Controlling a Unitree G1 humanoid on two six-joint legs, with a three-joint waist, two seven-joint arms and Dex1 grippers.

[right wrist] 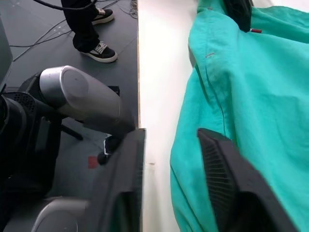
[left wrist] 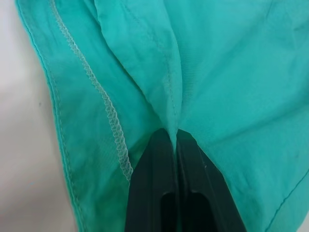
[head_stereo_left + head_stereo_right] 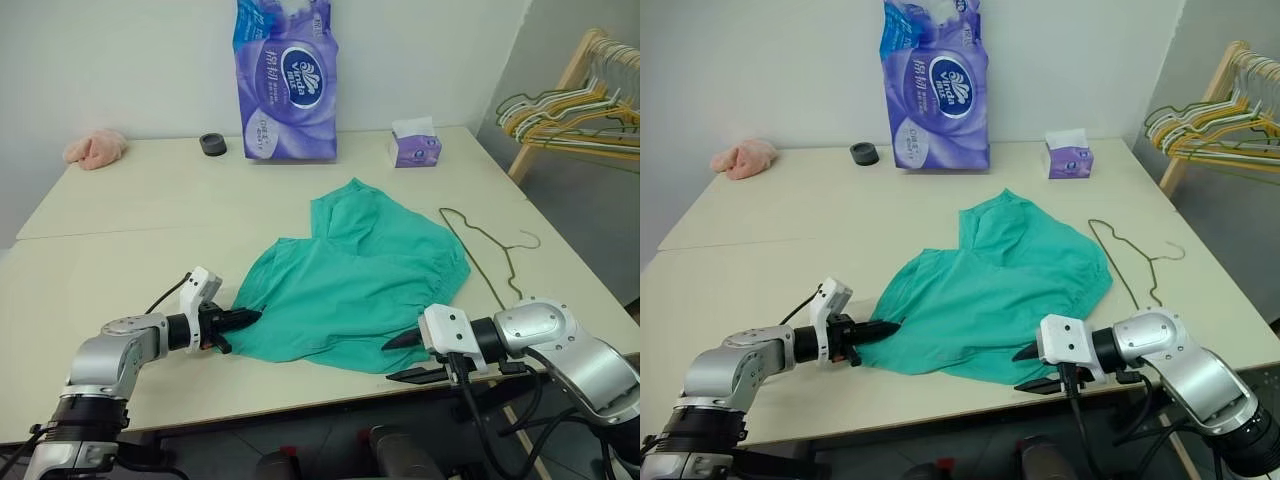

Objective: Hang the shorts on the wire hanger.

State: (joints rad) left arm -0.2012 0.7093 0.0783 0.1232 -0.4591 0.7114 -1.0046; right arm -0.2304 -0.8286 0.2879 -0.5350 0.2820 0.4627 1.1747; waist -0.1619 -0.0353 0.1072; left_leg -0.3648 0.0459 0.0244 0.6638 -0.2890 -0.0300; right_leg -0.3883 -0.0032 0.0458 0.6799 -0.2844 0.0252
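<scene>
pinching a fold of the shorts (image 3: 355, 280) near the bench (image 3: 120, 270) front edge, left pincer (image 3: 245, 318) closed to anchor it | right pincer (image 3: 400, 358) open, empty, at the hem | wire hanger (image 3: 490, 250) flat beside, toward the right edge

1 shorts (image 3: 352, 285), 1 wire hanger (image 3: 487, 253), 1 tissue box (image 3: 414, 148), 1 tissue pack (image 3: 284, 82), 1 pink cloth (image 3: 95, 149), perhaps 1 tape roll (image 3: 212, 144)

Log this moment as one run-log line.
left gripper: shut on shorts | right gripper: open, at shorts edge | wire hanger: on table, untouched
</scene>
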